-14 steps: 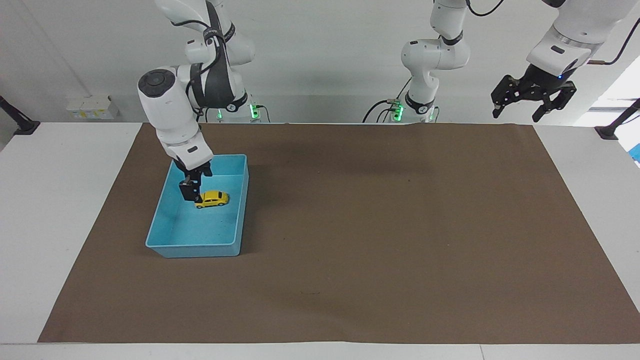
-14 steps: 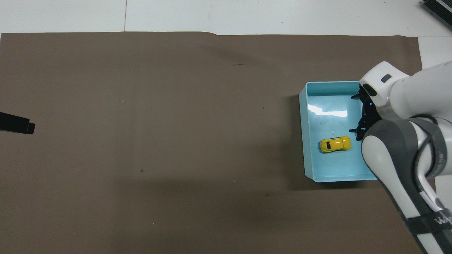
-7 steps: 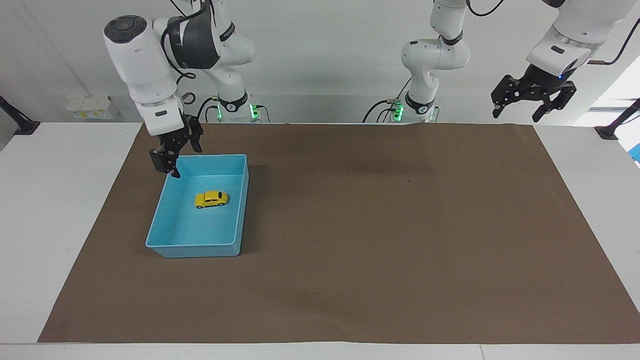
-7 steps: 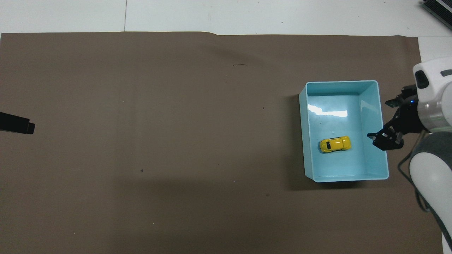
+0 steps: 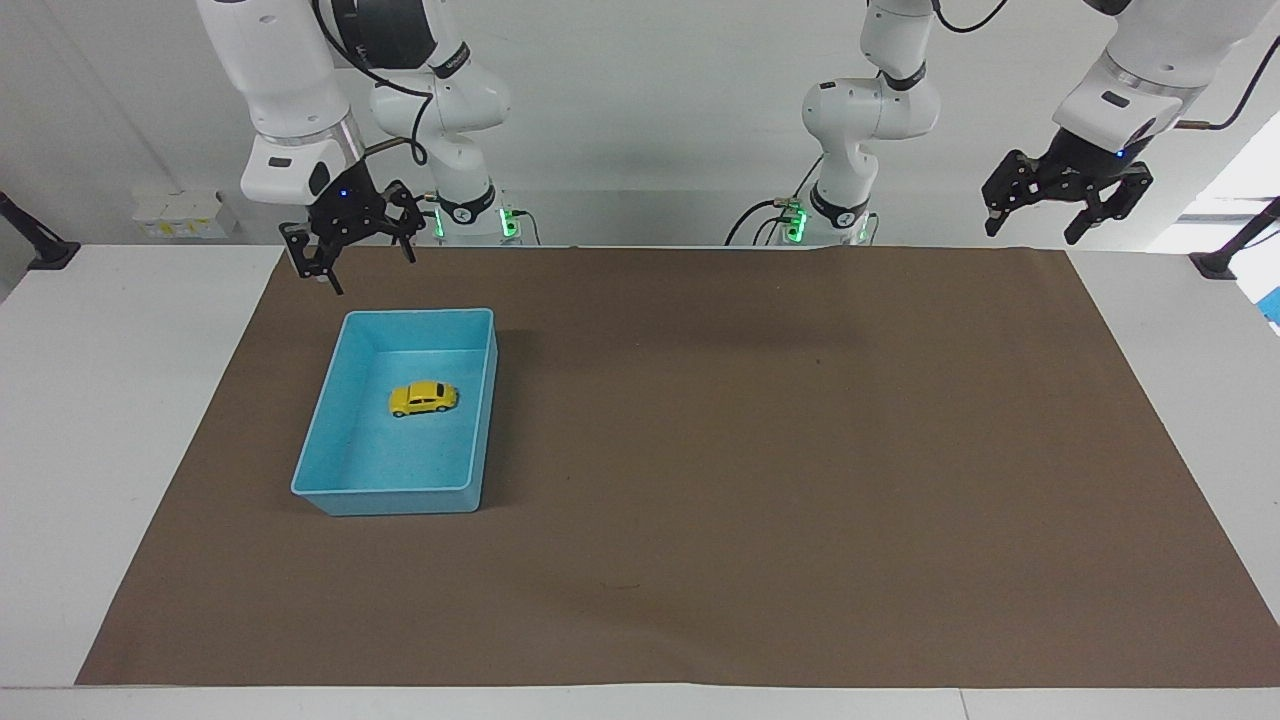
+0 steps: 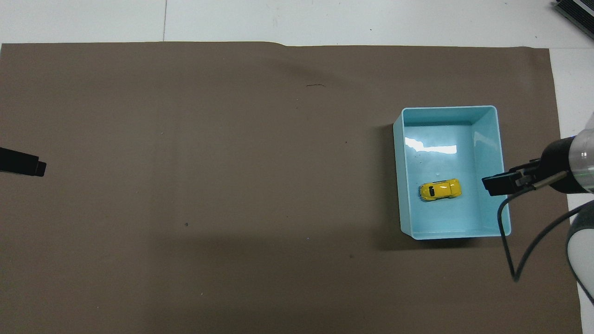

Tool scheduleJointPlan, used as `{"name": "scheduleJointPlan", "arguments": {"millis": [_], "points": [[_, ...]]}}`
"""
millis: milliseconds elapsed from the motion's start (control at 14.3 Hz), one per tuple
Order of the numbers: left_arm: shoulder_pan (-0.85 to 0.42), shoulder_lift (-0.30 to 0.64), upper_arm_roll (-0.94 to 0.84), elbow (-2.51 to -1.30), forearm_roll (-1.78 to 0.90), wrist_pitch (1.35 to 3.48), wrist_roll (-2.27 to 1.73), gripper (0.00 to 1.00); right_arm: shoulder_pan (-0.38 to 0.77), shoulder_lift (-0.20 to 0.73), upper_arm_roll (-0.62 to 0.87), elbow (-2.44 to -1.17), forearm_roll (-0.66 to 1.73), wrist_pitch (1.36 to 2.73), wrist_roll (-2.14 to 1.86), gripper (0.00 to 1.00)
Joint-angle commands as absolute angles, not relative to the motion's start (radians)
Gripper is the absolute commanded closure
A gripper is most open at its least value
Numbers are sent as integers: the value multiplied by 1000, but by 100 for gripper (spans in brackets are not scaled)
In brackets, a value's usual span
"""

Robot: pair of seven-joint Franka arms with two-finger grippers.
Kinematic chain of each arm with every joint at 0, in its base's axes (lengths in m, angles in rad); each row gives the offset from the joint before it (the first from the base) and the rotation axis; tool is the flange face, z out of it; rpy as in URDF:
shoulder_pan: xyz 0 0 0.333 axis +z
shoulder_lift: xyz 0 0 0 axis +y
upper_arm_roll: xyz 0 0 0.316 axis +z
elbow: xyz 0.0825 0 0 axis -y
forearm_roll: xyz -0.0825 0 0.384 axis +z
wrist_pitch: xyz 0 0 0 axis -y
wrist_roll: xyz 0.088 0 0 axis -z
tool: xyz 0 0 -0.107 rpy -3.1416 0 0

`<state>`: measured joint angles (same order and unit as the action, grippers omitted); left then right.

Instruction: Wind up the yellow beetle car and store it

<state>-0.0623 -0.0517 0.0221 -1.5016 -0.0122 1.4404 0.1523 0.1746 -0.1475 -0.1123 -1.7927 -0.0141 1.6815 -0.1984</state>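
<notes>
We find the yellow beetle car (image 5: 424, 398) sitting on its wheels on the floor of the blue bin (image 5: 330, 483), near the middle, clear of all four walls. The bin rests on the brown mat (image 5: 760, 480) toward the right arm's end of the table.

The right gripper (image 5: 349, 250) hangs raised over the mat's edge just beside the bin's robot-side rim, fingers spread and holding nothing. The left gripper (image 5: 1066, 205) waits high over the opposite corner of the mat, also spread and empty.

We judge storage done; we cannot tell whether the spring is wound.

Risks from here: if the car is wound, it could run into a bin wall and tip. A low return sweep of the right arm could clip the rim and shift the bin.
</notes>
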Motion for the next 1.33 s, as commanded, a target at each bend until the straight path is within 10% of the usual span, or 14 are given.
{"name": "scheduleJointPlan", "arguments": {"millis": [0,1259], "points": [[-58,-63,18,-1511,-2,1431,143,0,157,-147,-117,-1749,6,1641,-59,0],[-58,-63,17,-1511,-2,1431,144,0,141,21,-178,-1560,85,1628,-34,0]]}}
